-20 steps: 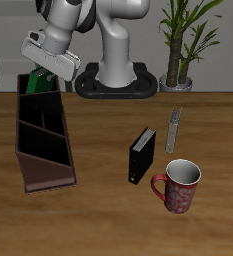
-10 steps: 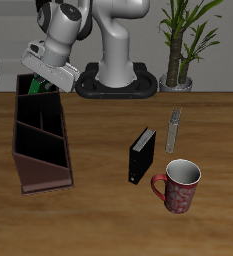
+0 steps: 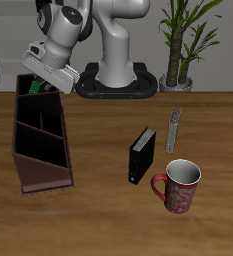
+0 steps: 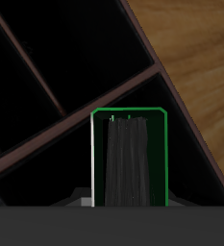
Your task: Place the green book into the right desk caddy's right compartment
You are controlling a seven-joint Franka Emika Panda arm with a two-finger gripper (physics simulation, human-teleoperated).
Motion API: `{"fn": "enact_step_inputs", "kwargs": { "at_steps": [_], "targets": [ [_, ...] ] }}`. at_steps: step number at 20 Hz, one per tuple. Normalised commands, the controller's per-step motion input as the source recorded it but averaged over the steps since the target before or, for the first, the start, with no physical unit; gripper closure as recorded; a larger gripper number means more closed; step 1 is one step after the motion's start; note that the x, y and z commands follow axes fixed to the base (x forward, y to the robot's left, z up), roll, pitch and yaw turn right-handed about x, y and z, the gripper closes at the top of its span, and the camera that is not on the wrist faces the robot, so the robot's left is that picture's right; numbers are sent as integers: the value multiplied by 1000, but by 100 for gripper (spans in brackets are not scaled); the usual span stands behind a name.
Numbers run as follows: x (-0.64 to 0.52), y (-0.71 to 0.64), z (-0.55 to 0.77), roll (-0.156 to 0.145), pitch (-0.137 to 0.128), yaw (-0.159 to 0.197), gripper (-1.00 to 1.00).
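Note:
The green book [image 3: 36, 88] stands upright in the far end section, the right compartment [image 3: 30, 97], of the right desk caddy [image 3: 48, 178]. Only its top shows above the rim. My gripper [image 3: 48, 79] is closed on the book's top, holding it. In the wrist view the green book [image 4: 130, 159] is seen from above, inside black walls beside a slanted divider [image 4: 85, 120]. My fingers barely show there.
A small black book [image 3: 141, 153] stands mid-table. A red patterned mug [image 3: 178, 185] sits near the front edge. A slim grey object [image 3: 174, 128] lies behind the mug. A potted plant [image 3: 178, 78] and the robot base [image 3: 116, 80] stand at the back.
My gripper has gone down a little at the caddy's far end. The green book went down further into the compartment with it. Nothing else moved in the last half second.

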Motion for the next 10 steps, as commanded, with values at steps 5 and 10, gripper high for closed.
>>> {"fn": "enact_step_inputs", "kwargs": {
  "at_steps": [5,10],
  "targets": [
    [-25,26,14,-26,3,-6,-100],
    [22,-29,21,13,16,-10,-100]
  ]
}}
